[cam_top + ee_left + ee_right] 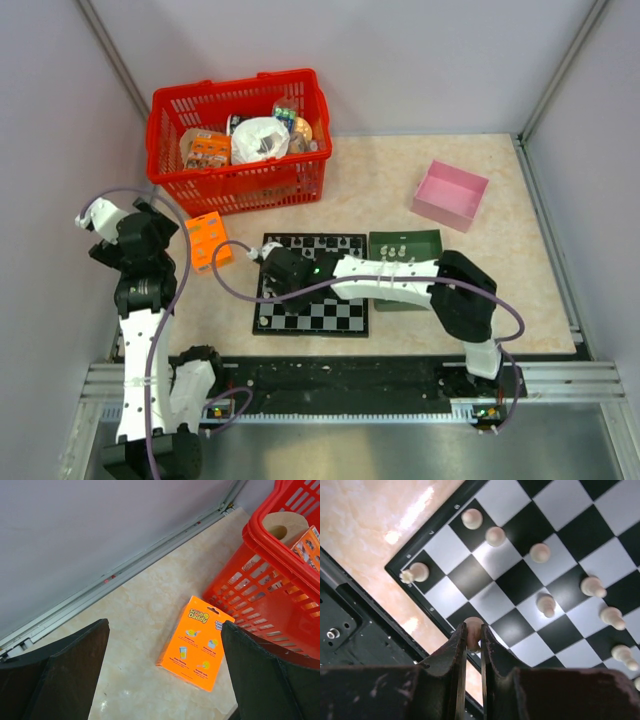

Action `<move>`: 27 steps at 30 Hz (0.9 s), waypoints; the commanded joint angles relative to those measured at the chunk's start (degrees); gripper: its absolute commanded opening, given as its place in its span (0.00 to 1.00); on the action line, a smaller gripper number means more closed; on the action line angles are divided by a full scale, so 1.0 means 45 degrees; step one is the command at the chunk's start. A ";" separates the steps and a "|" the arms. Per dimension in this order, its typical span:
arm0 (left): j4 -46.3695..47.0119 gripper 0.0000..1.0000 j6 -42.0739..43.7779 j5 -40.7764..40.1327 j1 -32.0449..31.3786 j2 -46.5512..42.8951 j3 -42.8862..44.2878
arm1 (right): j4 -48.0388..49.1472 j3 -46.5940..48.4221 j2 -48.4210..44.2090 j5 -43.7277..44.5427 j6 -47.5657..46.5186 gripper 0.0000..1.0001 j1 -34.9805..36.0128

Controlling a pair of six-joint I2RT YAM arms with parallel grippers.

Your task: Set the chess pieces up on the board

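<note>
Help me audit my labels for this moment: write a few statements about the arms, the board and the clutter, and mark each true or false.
1. The right gripper has its fingers shut on a pale chess piece. True.
2. The left gripper is holding the orange box. False: its fingers are wide open and the box lies on the table.
3. Several pale pieces stand on the board. True.
4. The red basket is empty. False: it holds a paper roll and packages.
5. The pink box sits left of the basket. False: it sits to its right.
</note>
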 commanded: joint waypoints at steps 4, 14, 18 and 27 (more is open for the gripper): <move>-0.0012 0.99 -0.0089 -0.1002 0.0050 -0.0292 0.0104 | 0.0595 0.1629 0.1102 -0.0099 -0.0098 0.05 0.0542; 0.0066 0.99 0.0087 -0.1257 0.0050 -0.0410 0.0104 | 0.0419 0.2177 0.1962 -0.0333 -0.0079 0.05 0.0816; 0.0124 0.99 0.0146 -0.1257 0.0070 -0.0449 0.0104 | 0.0322 0.2216 0.2041 -0.0412 -0.0060 0.05 0.0816; 0.0183 0.99 0.0127 -0.1159 0.0050 -0.0469 -0.0033 | 0.0146 0.2294 0.2197 -0.0802 -0.0137 0.05 0.0894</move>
